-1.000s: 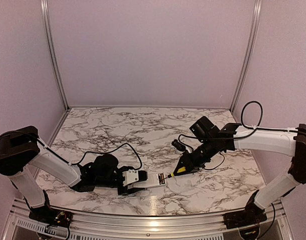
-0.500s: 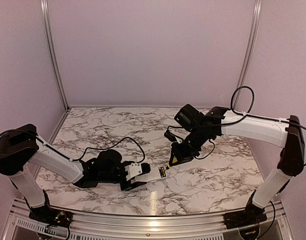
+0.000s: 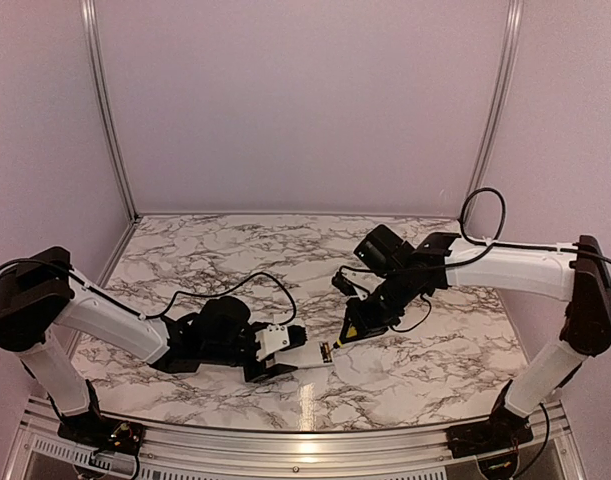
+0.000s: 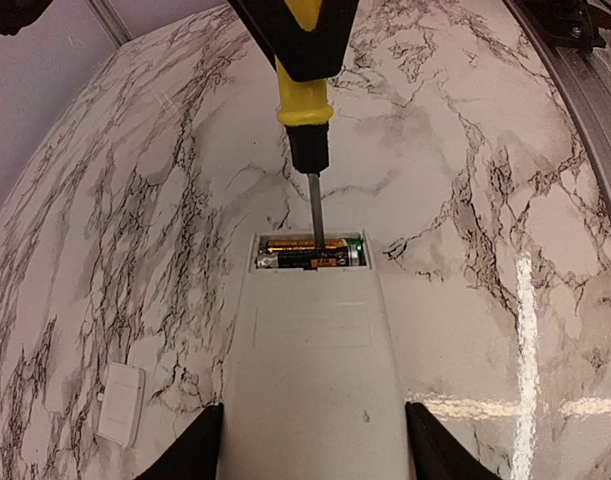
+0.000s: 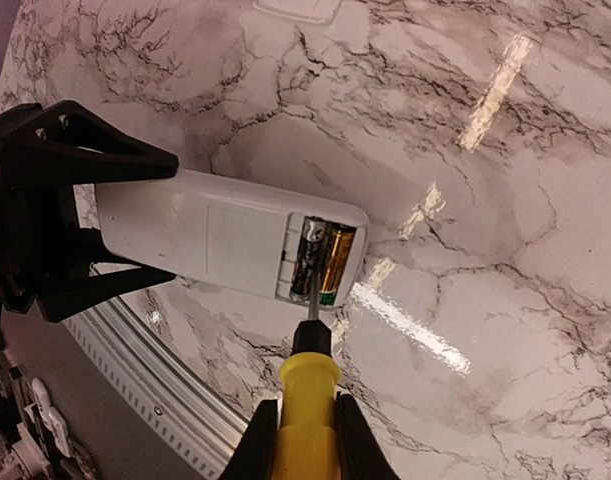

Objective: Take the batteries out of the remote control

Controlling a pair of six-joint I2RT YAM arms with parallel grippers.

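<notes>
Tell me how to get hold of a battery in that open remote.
Probably not by the sides: the batteries lie side by side, sunk into the remote control at its end. Lever one end up with the screwdriver in the right gripper, from above, then pinch that raised end.

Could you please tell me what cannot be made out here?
Left wrist view: the screwdriver tip merges with the dark batteries, so contact is unclear.
Left wrist view: the near end of the remote control is cut off at the bottom.
Top view: the batteries are too small to see clearly.
Right wrist view: the right gripper is mostly cut off below.
</notes>
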